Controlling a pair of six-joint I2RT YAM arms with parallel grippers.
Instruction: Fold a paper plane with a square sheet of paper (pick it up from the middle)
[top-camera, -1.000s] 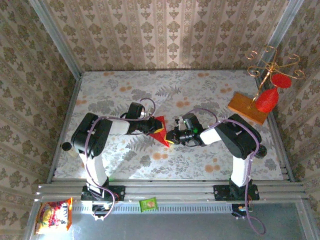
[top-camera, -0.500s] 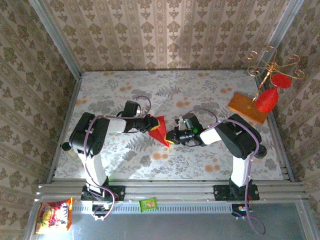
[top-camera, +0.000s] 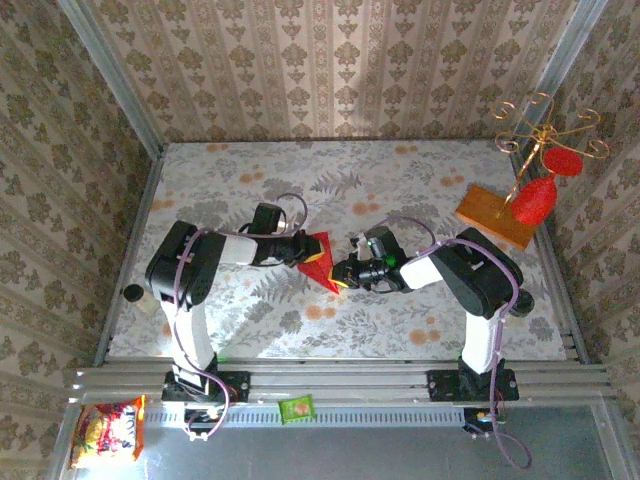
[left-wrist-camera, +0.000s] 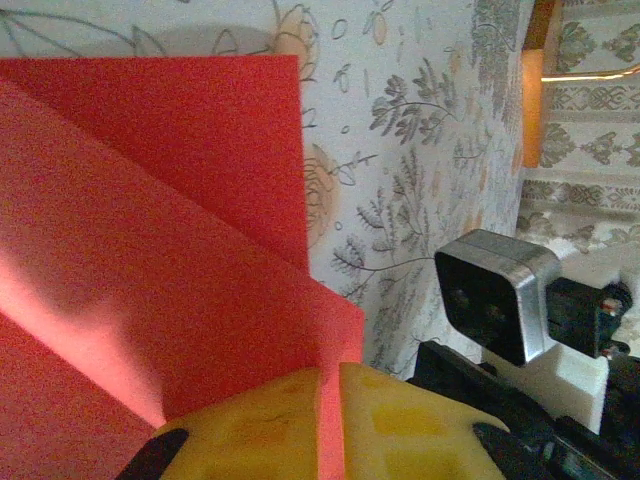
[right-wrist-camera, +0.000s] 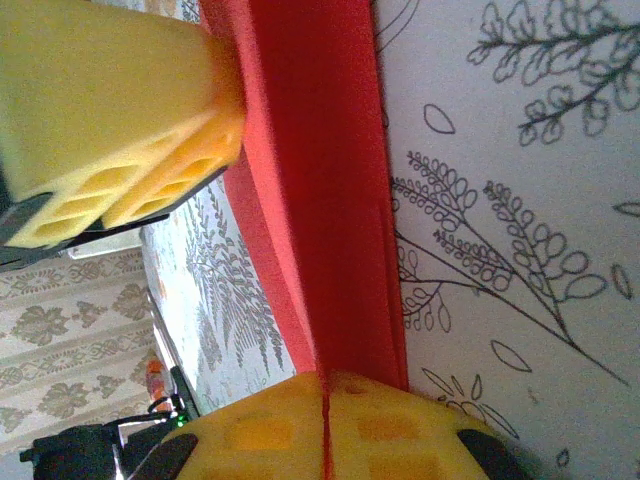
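Fingers, top view: the left gripper (top-camera: 303, 250) is pinching the upper left edge of the folded red paper (top-camera: 322, 258). The right gripper (top-camera: 346, 270) is pinching its lower right tip. Both pairs are pressing together on the sheet.
Paper, top view: it is sitting just left of the frame's centre, between the two grippers, over the floral tablecloth (top-camera: 400, 190). I cannot tell whether it is touching the cloth.
Surroundings, top view: a wooden board (top-camera: 490, 218) is lying at the right edge, well apart from the paper. A red goblet ornament (top-camera: 533, 200) is hanging over it from a gold wire stand (top-camera: 545, 130). A snack packet (top-camera: 105, 432) and a small green packet (top-camera: 296, 408) are lying along the bottom of the frame.
Fingers, left wrist view: the left gripper (left-wrist-camera: 330, 420) is closing its yellow fingers (left-wrist-camera: 250, 435) on a paper edge, which is showing as a thin red strip between them at bottom centre.
Paper, left wrist view: layered flaps of the folded red paper (left-wrist-camera: 150, 250) are spreading across the left half.
Neighbour, left wrist view: the right arm's wrist camera (left-wrist-camera: 497, 293) is sitting at lower right, near the paper's corner.
Fingers, right wrist view: the right gripper (right-wrist-camera: 325, 425) is closing its yellow fingers (right-wrist-camera: 400, 430) on the paper's narrow end at bottom centre.
Paper, right wrist view: the folded red paper (right-wrist-camera: 320, 150) is running as a band from the top centre down to those fingers.
Neighbour, right wrist view: the left gripper's yellow finger (right-wrist-camera: 110, 100) is touching the paper's left side at upper left.
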